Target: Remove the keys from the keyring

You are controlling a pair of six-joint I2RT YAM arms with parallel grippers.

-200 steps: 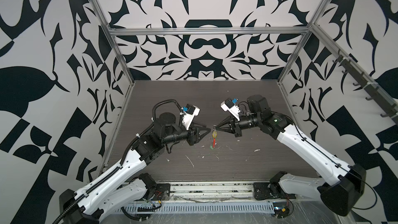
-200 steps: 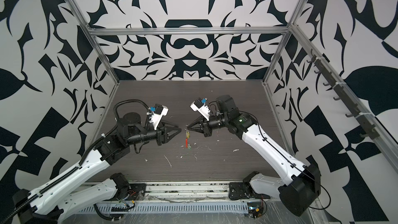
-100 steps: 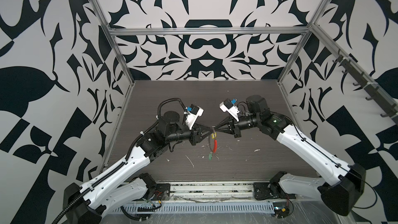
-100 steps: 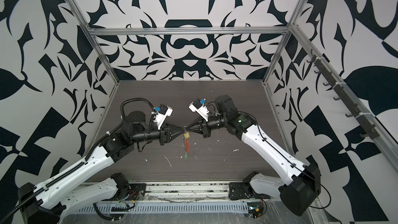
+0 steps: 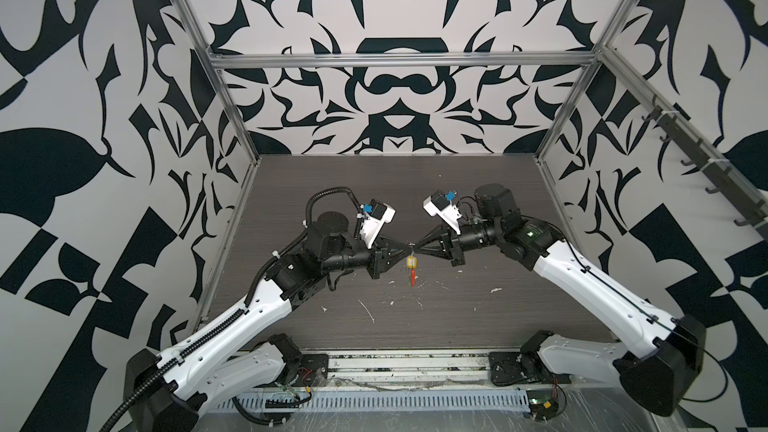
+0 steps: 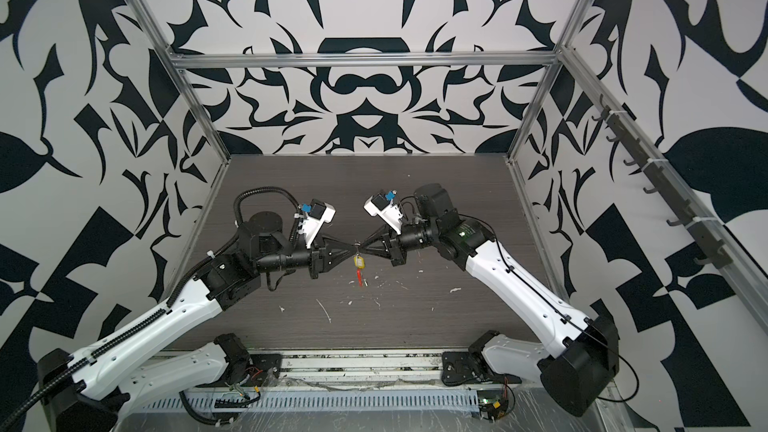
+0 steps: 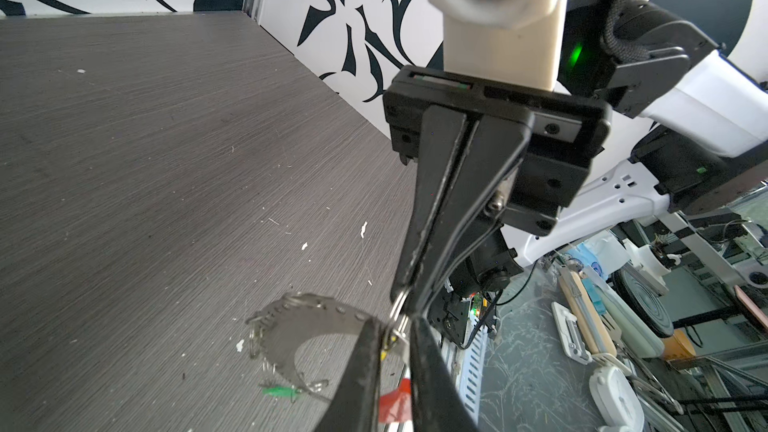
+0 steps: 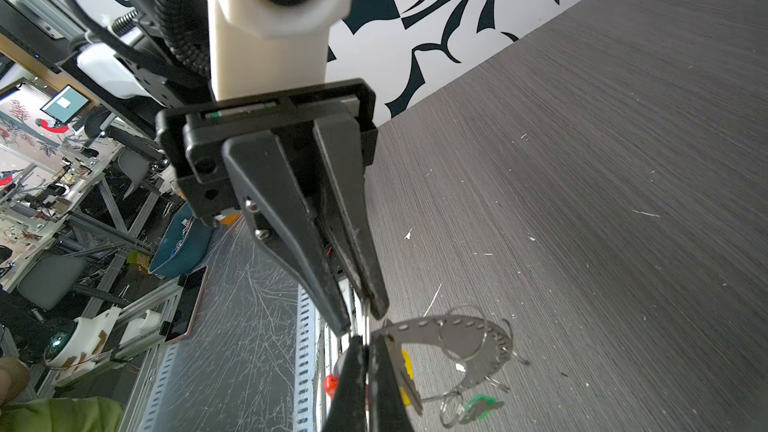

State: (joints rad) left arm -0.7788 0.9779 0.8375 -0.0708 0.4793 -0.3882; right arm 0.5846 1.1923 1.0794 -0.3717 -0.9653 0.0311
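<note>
Black-and-white patterned walls close in a dark grey wood-grain surface. Above its middle two white-and-black arms reach toward each other. In both top views the left claw and the right claw meet tip to tip, clear of the surface. The right claw's fingers are pressed together, pinching the thin silver wire keyring where the wire leaves their tips. The left claw's fingers stand close, with the wire running through the narrow gap between their tips; whether they press it cannot be told. The keyring hangs below the meeting point, its red tubular sleeve pointing down toward the surface. A flat grey crescent-shaped metal piece with a row of small holes along its rim fans out from the same spot. Just under the tips hangs the small silvery key with the yellow oblong tag, beside the right claw's finger in the right wrist view. The key with the green tag sits lowest in the bunch on a small ring; whether it touches the surface is unclear. White flecks lie scattered on the surface nearby
</note>
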